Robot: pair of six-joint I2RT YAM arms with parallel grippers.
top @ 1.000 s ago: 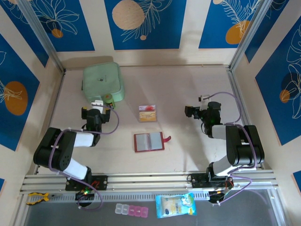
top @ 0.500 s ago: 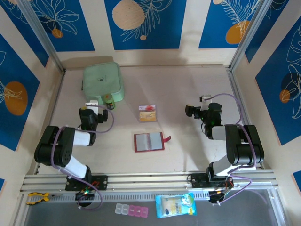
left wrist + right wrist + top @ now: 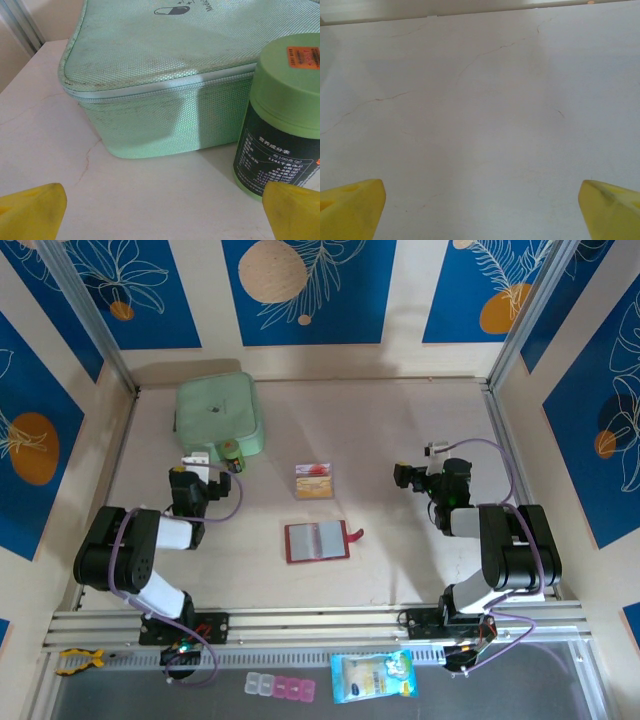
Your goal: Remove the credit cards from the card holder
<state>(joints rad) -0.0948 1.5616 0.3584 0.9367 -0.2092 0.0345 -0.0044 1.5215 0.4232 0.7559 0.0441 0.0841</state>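
Lying open and flat near the middle of the table (image 3: pixel 400 420), the card holder (image 3: pixel 317 541) shows greyish pockets inside a red border, its little snap tab sticking out to the right; the credit cards (image 3: pixel 314 481) sit in a small stack just beyond it, apart from it and nearer the back wall; how many cards make up that stack is too small to tell from above.

The left gripper (image 3: pixel 197 462) hangs low at the left side of the table, well apart from the holder, jaws spread wide with nothing between them; in the left wrist view its yellow fingertips (image 3: pixel 30 210) stand at the two lower corners with bare tabletop between them; just ahead is a pale green zipped pouch (image 3: pixel 165 75), and a green-lidded bottle (image 3: pixel 285 120) with a dark label stands upright just beside it on the right.

The right gripper (image 3: pixel 403 477) sits on the right side, pointing toward the back wall, well apart from both cards and holder; its jaws are equally wide and empty; its yellow fingertips (image 3: pixel 350 205) frame only pale, finely cracked tabletop.
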